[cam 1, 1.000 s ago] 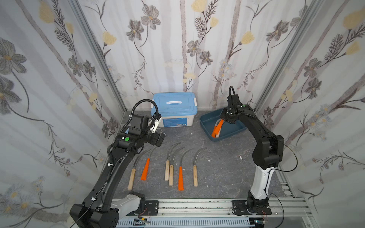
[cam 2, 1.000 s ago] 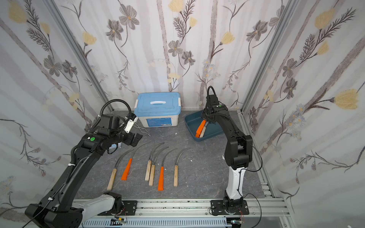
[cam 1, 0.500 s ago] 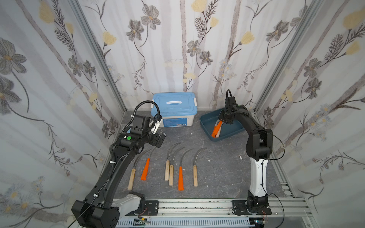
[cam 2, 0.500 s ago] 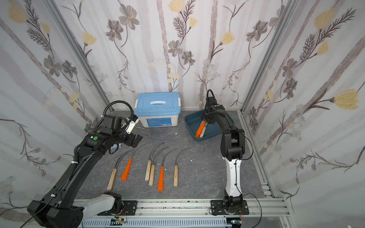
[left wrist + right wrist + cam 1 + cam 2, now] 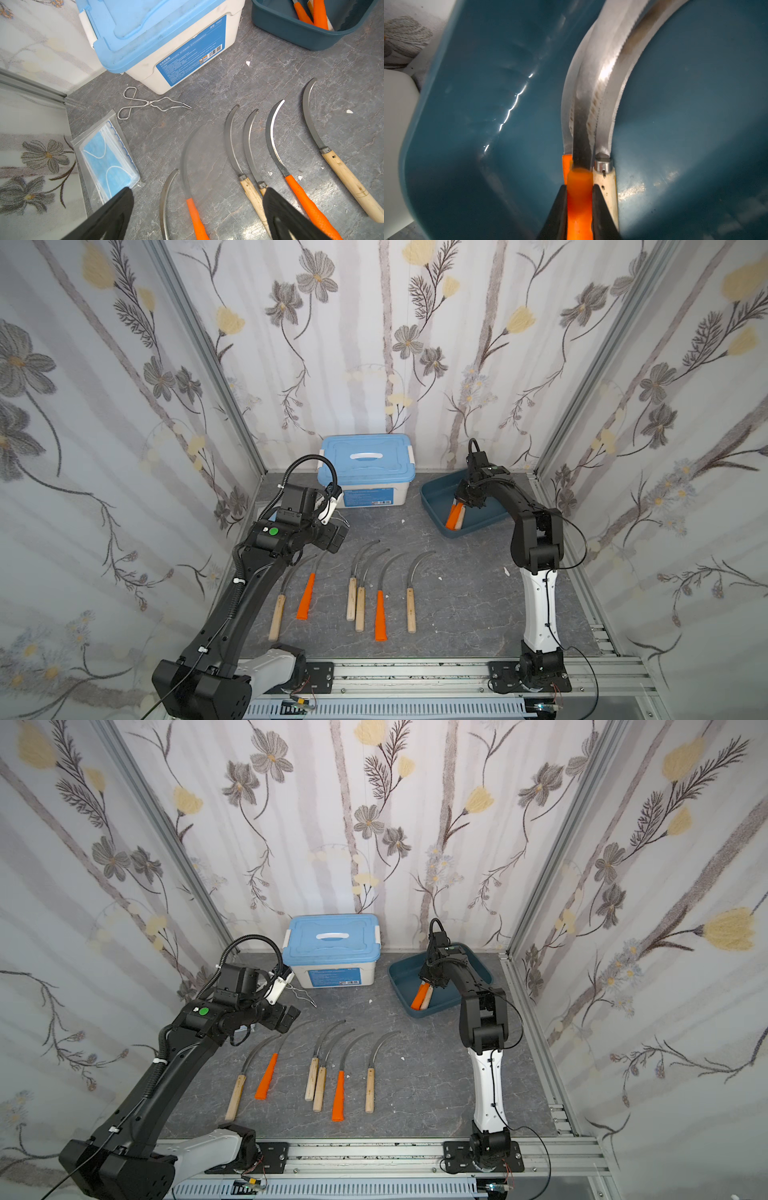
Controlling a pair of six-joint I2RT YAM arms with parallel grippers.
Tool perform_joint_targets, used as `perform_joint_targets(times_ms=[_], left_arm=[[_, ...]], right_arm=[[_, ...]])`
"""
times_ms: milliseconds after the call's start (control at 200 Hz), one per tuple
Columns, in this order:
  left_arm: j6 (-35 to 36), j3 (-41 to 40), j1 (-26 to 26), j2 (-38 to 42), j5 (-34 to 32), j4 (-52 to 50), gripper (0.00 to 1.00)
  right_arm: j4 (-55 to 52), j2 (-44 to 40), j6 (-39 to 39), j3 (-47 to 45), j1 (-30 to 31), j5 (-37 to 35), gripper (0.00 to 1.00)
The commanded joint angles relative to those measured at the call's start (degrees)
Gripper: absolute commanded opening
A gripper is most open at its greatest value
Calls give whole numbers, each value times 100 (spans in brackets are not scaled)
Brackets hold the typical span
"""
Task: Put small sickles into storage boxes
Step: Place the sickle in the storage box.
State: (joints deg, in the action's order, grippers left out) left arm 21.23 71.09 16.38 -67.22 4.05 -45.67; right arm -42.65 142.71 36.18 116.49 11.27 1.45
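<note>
The left arm (image 5: 248,585) was black, with a green dot (image 5: 273,531) and ribbed hose (image 5: 308,457). The right arm (image 5: 536,531) had a white lowest link (image 5: 538,608).

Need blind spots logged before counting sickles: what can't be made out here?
Inside the white plastic box with light blue lid: lid shut, every view.
Number of small grey-bladed sickles in the dark teal plastic tray: right arm covers their blades in both top views; right wrist view crops the handles.
Print on the blue label: too small, left wrist view.
</note>
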Motion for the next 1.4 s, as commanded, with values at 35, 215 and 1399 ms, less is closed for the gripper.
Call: perform_joint_targets(times_ms=[35,215,1399], left_arm=[[42,-5,-3,32,-53,-19,100],[-172,-210,-3,116,-125,27,100],[-1512,-266,-1644,-474,-581,-1183,100]], right_arm=[[34,93,-76,32,32,22,7],[-61,62,-100,16,51,-47,16],[290,-3395,-208,-2313,1513,-1109,37]])
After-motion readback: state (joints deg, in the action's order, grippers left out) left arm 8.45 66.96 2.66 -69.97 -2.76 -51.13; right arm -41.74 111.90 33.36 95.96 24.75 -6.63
